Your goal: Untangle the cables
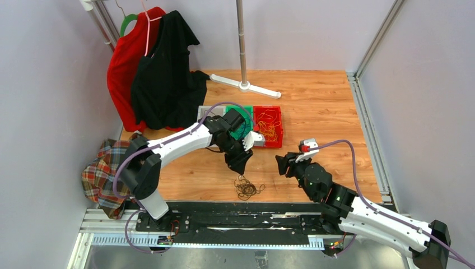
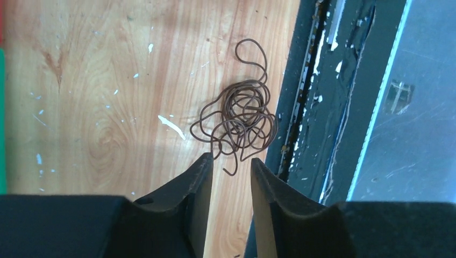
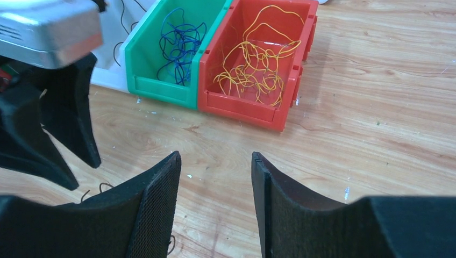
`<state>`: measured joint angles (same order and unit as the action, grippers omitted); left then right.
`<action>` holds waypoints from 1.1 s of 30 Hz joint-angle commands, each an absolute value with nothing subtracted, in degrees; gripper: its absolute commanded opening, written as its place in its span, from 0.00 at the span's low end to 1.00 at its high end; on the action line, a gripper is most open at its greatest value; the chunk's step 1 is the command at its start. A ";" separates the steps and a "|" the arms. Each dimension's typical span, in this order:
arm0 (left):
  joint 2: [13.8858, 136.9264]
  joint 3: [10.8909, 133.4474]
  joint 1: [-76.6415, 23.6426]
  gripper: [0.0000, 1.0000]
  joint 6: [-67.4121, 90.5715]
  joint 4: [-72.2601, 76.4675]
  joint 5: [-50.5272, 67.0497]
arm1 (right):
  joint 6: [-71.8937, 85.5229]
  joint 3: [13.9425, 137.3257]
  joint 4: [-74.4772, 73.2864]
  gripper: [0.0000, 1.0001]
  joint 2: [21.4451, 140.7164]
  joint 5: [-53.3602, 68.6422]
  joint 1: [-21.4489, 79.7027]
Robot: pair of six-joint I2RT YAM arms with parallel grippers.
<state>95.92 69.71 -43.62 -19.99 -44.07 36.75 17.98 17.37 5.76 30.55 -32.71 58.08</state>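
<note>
A tangle of dark cables lies on the wooden table near its front edge. In the left wrist view the same dark tangle sits just beyond my fingertips, one loose end reaching toward the gap. My left gripper hangs over it, its jaws narrowly apart with only bare wood between them. To the right, my right gripper stands open and holds nothing. Blue cables lie in a green bin. Yellow-orange cables lie in a red bin.
A white bin stands left of the green one. Red and black garments hang at the back left, beside a white rack stand. A plaid cloth lies off the table's left edge. A black rail runs along the front.
</note>
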 commanded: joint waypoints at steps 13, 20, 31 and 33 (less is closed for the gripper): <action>105.39 72.90 -44.03 0.52 -26.51 -45.72 36.93 | 18.74 17.04 7.51 0.52 31.29 -31.53 57.39; 107.13 72.18 -44.03 0.36 -25.59 -44.01 38.34 | 19.64 16.13 7.47 0.51 30.87 -31.76 57.39; 100.52 73.19 -44.00 0.01 -19.15 -42.89 35.11 | 19.87 15.73 8.20 0.52 30.82 -29.51 57.35; 98.45 74.29 -43.95 0.01 -16.76 -43.46 31.36 | 19.44 16.03 9.30 0.55 31.57 -28.22 57.41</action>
<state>104.49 71.35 -43.68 -21.30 -43.81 35.99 19.46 16.40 6.33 31.31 -30.41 58.08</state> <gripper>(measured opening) 0.018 0.525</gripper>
